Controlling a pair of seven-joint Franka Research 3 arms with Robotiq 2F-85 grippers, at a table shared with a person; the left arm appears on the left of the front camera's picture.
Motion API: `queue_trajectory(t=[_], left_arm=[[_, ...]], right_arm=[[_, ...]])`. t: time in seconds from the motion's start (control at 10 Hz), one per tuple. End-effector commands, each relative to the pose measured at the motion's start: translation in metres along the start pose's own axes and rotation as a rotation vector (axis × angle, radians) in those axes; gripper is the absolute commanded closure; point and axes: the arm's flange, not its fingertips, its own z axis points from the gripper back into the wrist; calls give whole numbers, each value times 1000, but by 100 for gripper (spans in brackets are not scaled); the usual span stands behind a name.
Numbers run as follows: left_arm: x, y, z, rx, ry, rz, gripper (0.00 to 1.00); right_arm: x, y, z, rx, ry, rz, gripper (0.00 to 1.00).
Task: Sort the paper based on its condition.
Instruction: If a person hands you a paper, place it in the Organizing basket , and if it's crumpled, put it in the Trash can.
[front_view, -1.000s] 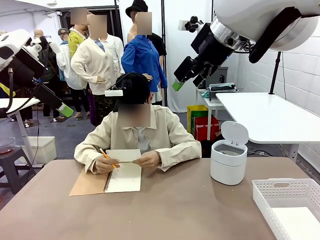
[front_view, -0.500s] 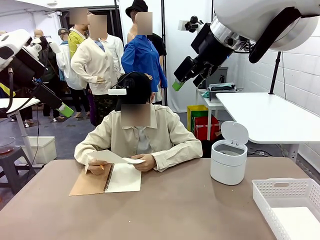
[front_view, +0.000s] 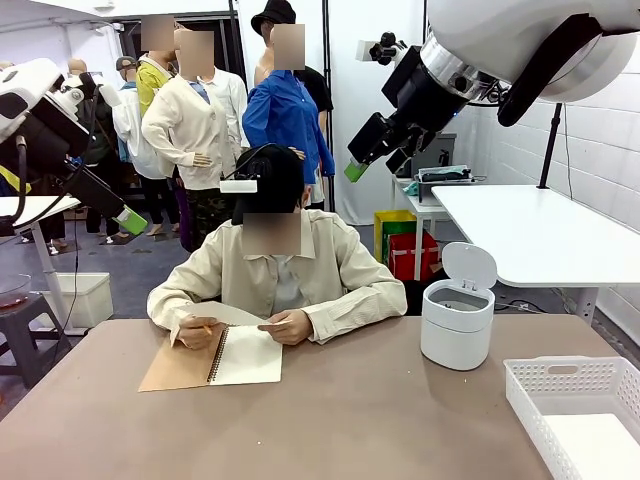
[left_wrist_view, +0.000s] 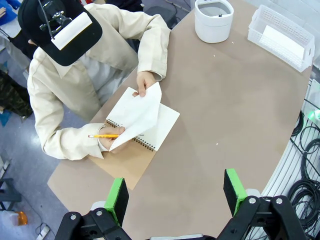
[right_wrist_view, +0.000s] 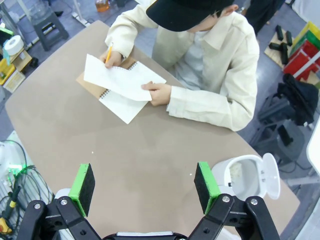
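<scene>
Counter (front_view: 380, 420): is being shared with a person seated at its far edge.
Left gripper (left_wrist_view: 176, 192): is being held high over the counter, jaws spread wide, with nothing being gripped.
Right gripper (right_wrist_view: 143, 184): is being held high likewise, fully spread and empty.
Basket (front_view: 570, 372): is being kept at the near right corner; whether a sheet is lying inside cannot be told.
Bin (front_view: 457, 325): is being left with its lid raised, near the far right edge.
Notebook (left_wrist_view: 162, 125): is being kept open by the far left edge.
Paper (left_wrist_view: 140, 112): one sheet is being lifted off the notebook by the person's hands.
Progress: judged early; handing over and sorting are being awaited.
</scene>
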Motion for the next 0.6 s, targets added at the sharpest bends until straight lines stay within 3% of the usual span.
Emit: queue_trajectory(t=[0.0, 0.5], left_arm=[[-1, 1, 1, -1, -2, 1, 0], [-1, 1, 1, -1, -2, 1, 0]], right_arm=[[0, 0, 0, 0, -1, 0, 0], [0, 0, 0, 0, -1, 0, 0]])
